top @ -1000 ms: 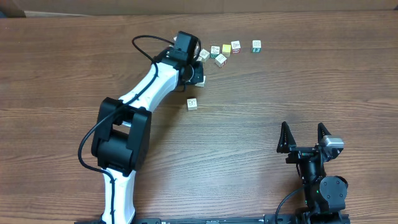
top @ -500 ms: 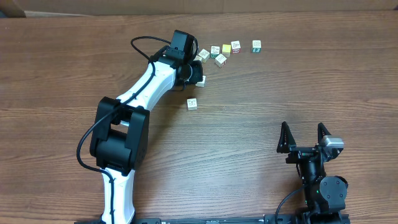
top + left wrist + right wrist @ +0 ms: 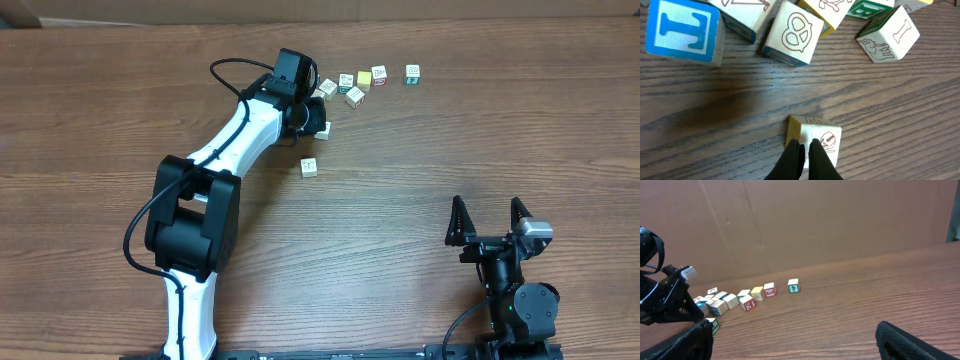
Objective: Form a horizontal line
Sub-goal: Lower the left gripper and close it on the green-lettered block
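Saw left pincer pinched shut, tips above a block at frame bottom; right pincer wide, lower right; ragged block row upper centre.

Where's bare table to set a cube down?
Wide bare tabletop between the lone cube and the right fingers; also right of the green-faced cube. Crowded: the cube cluster beside the left fingers.

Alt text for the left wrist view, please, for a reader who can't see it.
The left hand, fingers shut, has its tips at a lone picture block on the wooden table. Beyond it lie a blue-letter block, a pretzel block and an elephant block, loosely clustered.
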### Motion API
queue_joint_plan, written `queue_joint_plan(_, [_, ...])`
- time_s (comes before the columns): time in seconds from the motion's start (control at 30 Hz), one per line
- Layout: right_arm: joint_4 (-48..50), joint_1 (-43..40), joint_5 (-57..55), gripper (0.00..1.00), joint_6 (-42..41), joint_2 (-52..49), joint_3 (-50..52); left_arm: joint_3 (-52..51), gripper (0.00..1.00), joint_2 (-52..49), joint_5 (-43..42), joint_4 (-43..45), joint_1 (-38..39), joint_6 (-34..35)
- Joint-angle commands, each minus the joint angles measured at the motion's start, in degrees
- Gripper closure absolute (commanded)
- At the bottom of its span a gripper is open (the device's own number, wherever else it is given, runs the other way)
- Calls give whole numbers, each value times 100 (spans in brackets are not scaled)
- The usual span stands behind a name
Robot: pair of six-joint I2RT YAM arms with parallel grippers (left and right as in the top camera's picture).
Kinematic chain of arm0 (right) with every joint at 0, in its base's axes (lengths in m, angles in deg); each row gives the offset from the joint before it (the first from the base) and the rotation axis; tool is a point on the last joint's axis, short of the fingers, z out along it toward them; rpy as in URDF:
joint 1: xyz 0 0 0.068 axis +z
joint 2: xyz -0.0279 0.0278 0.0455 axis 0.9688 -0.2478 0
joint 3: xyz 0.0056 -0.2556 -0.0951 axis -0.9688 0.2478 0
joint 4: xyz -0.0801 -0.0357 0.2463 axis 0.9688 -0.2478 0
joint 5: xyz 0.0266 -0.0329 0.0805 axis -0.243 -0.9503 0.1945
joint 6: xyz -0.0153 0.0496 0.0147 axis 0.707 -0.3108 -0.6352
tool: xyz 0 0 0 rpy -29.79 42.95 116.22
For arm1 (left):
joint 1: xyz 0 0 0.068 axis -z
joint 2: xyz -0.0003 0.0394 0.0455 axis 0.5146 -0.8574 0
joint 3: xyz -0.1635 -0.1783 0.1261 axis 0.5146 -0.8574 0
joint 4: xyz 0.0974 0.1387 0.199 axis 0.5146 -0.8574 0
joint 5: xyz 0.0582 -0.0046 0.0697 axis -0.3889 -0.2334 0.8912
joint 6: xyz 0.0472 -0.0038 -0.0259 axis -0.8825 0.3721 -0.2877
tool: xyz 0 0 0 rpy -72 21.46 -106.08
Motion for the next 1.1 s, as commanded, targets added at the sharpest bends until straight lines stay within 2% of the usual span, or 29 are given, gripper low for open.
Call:
queue_joint_plan(0.0, [22, -15, 7, 0, 24, 57, 81, 33, 96, -155, -17, 15, 72, 37])
queue_joint_plan(0.47, [22, -15, 7, 0, 24, 57, 81, 20, 96, -251, 286, 2, 76, 37])
queue_joint_plan(1.07, [22, -15, 7, 0, 24, 57, 81, 20, 96, -251, 1506, -313, 63, 37])
